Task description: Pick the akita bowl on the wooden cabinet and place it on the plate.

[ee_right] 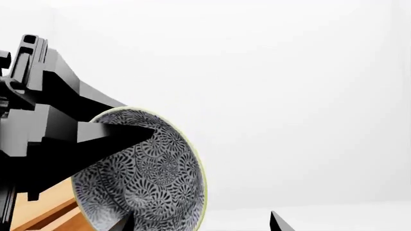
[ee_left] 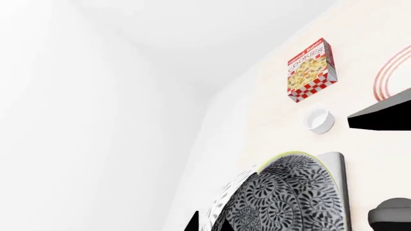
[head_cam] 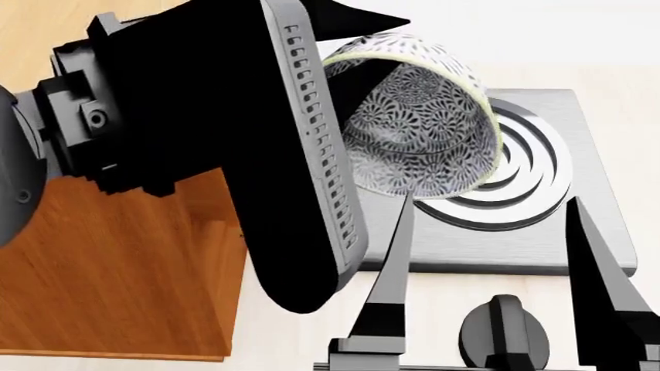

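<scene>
The akita bowl [head_cam: 423,131], with its dense dark pattern, hangs tipped on its side in the air, with my left gripper [head_cam: 345,54] shut on its rim. In the left wrist view the bowl [ee_left: 289,202] fills the lower part, and one fingertip lies on each side of its wall. The plate [ee_left: 393,72] with red rings shows only at the edge of that view, on the pale counter. The wooden cabinet [head_cam: 124,278] lies below my left arm. My right gripper [head_cam: 495,286] stands open and empty, lower and nearer than the bowl [ee_right: 147,173].
A grey stove burner [head_cam: 536,154] with dark rings lies under the bowl, and a black knob [head_cam: 503,328] sits in front of it. A cookie box [ee_left: 309,70] and a small white cup [ee_left: 319,120] stand on the counter near the plate.
</scene>
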You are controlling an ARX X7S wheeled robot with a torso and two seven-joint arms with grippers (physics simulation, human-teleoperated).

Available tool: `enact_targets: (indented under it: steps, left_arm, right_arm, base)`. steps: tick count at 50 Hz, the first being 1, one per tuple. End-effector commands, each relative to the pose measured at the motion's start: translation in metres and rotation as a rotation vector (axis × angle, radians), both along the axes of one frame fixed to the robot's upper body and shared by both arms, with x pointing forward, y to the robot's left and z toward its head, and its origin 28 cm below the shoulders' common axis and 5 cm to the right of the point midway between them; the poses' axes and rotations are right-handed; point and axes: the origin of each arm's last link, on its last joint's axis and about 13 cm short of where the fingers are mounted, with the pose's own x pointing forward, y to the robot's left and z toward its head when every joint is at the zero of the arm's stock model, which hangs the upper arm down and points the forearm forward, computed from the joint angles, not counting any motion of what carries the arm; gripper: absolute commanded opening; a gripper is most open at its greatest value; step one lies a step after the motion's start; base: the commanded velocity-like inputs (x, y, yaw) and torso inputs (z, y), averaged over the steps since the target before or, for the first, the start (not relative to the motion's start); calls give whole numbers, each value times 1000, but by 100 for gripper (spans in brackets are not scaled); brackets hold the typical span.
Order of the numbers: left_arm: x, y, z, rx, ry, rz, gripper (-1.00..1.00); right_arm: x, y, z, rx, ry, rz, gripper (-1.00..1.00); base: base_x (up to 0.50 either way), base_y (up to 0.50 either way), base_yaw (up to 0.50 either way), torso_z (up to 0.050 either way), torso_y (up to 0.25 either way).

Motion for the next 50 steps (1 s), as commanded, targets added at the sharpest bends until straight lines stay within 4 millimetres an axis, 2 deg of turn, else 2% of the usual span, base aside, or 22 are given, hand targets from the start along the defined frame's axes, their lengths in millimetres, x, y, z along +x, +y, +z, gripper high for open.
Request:
enact_targets:
  steps: [1,18,37,38,50]
  left_arm:
    - [-8,1,1,-2,-29,-16,-100]
    - [-18,1,-5,2,-23,-54,-100]
    - [-19,5,-5,-8,-27,-40,-100]
    - [-19,6,-5,-10,-26,-34,-100]
    - [-19,8,-7,-13,-20,-35,-100]
  right_arm:
    - [0,0,0,-1,0,0,100]
    - [1,1,-1,-5,8,4,100]
    - [1,1,-2,12,4,21,100]
    - [1,0,-1,22,6,20,-100]
    - [1,0,-1,28,7,20,-100]
  base:
    - [0,0,0,0,0]
    - [0,0,0,0,1]
    - [0,0,0,0,0]
    - [0,0,0,0,0]
    - [0,0,0,0,1]
